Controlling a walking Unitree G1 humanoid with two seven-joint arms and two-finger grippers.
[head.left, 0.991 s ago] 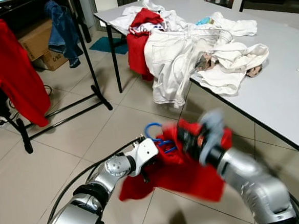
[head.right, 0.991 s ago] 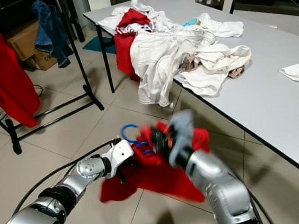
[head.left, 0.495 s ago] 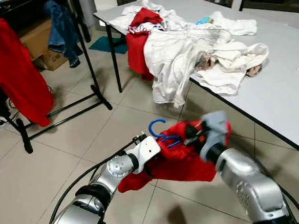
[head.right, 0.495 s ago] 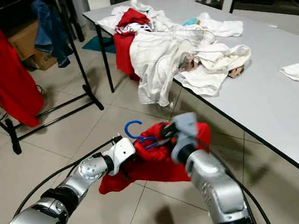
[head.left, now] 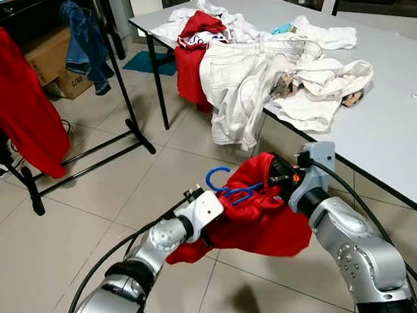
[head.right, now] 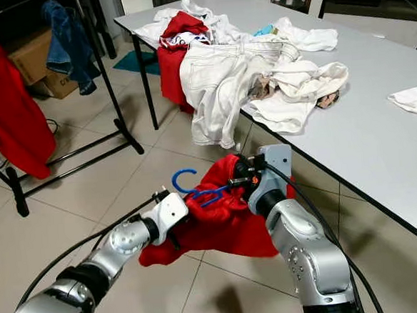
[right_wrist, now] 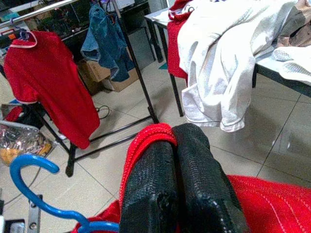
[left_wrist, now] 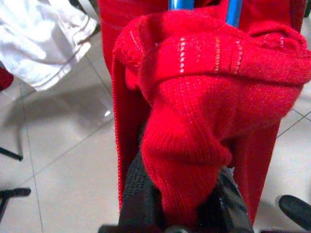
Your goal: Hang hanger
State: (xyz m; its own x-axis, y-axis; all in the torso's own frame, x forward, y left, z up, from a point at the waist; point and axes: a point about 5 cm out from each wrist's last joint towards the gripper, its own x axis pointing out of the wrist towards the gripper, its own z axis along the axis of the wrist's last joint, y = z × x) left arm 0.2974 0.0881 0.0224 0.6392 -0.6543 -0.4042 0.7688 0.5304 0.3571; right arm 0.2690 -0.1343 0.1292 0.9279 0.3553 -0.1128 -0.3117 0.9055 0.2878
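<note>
Knitwear first: your two arms hold a red sweater (head.left: 259,214) on a blue hanger (head.left: 225,187) above the tiled floor (head.left: 97,207), near the middle of the head view. The left gripper (head.left: 206,232) has its jaws closed on a bunched fold of that red knit; from the wrist you see the cloth wedged between the black fingers (left_wrist: 138,194), with the hanger's blue bars at the far edge. The right gripper (head.right: 240,179) has its jaws pressed together on the sweater's upper edge, a thin strip of red caught beside the pads (right_wrist: 150,194). The hanger's hook curls up just at 9 o'clock of that gripper.

At 11 o'clock of the sweater stands the black clothes rack (head.left: 121,84), well apart, with a red garment (head.left: 18,98) and a blue denim piece (head.left: 86,40) hanging on it. At 1 o'clock you have the grey table (head.left: 400,136), carrying a heap of white and red laundry (head.left: 259,60), some of it draping over the near edge.
</note>
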